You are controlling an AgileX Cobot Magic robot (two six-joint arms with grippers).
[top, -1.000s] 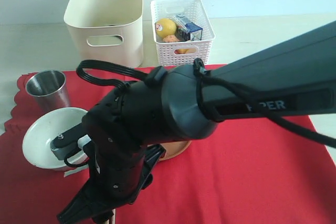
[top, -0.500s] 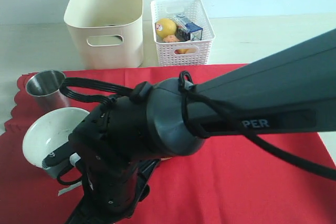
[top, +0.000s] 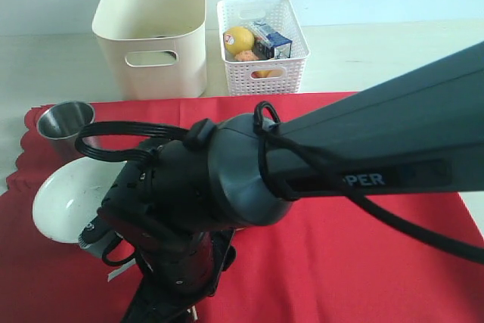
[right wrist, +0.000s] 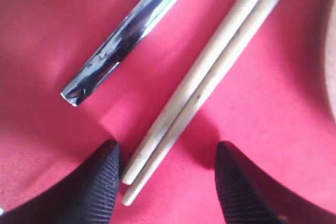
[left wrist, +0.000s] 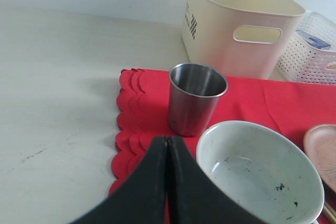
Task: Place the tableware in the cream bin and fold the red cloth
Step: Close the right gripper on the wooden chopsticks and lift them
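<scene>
R gripper jaws apart, straddling chopsticks on red cloth, w/ knife beside. L gripper clenched, empty, near steel cup & bowl. Cream bin upper left in ext view.

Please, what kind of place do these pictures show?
Probably a tabletop set up like a dining table for a clearing-up exercise: a red cloth spread on it, a bowl and steel cup on the cloth, and a cream bin behind them.
</scene>
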